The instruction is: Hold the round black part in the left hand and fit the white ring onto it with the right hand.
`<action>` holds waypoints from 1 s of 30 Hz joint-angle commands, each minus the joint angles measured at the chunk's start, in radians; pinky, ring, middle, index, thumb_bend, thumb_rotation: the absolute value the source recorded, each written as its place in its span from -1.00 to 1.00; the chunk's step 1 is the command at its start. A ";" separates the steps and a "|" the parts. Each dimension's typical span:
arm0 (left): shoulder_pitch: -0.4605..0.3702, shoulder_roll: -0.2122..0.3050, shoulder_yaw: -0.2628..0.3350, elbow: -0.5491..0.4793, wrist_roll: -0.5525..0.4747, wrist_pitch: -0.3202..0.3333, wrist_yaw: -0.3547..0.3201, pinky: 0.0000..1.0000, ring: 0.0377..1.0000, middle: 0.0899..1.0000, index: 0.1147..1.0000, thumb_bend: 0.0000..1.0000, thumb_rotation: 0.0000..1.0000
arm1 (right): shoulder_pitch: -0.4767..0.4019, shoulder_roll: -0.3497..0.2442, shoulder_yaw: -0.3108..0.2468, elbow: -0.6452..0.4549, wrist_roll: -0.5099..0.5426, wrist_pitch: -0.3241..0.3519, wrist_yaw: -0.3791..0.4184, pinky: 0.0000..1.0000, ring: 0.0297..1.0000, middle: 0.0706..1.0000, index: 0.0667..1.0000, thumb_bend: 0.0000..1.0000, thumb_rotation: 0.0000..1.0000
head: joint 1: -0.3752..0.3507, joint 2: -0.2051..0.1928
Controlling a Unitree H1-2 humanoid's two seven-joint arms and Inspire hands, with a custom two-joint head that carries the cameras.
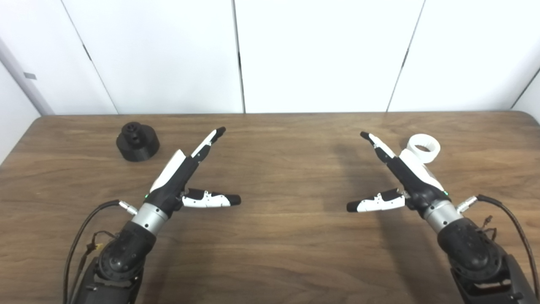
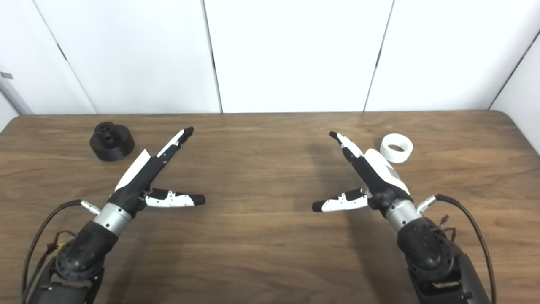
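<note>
hands splayed, empty: black part (image 1: 137, 141) beyond left hand (image 1: 179, 177), white ring (image 2: 396, 148) beside right hand (image 2: 371, 177) (not touching).

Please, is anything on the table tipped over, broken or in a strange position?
Nothing stands out. The black part and the white ring sit flat and whole on the table; both hands, left and right, are open and empty.

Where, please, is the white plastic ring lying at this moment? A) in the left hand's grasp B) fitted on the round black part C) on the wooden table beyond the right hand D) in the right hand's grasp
C: the white plastic ring lies on the wooden table just beyond the open right hand, far from the round black part and the open left hand.
</note>
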 commanded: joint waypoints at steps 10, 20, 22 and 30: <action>-0.045 0.014 -0.009 -0.018 0.008 -0.014 -0.003 1.00 1.00 1.00 0.94 1.00 -0.28 | -0.032 -0.015 -0.016 -0.018 0.015 -0.059 -0.034 0.81 1.00 1.00 1.00 0.89 -0.40 | 0.061 -0.013; -0.049 -0.033 -0.044 -0.013 0.063 0.020 0.003 0.98 1.00 1.00 0.90 1.00 -0.30 | -0.017 -0.057 -0.045 -0.014 0.026 -0.063 -0.021 0.80 1.00 1.00 1.00 0.83 -0.51 | 0.293 -0.052; -0.051 -0.040 -0.049 -0.010 0.069 0.022 0.004 1.00 1.00 1.00 0.89 1.00 -0.30 | -0.018 -0.062 -0.046 -0.019 0.026 -0.049 -0.015 0.84 1.00 1.00 1.00 0.81 -0.52 | 0.301 -0.055; -0.052 -0.047 -0.047 -0.010 0.071 0.023 0.009 1.00 1.00 1.00 0.88 1.00 -0.28 | -0.020 -0.063 -0.043 -0.039 0.026 -0.018 0.002 0.85 1.00 1.00 1.00 0.79 -0.58 | 0.305 -0.061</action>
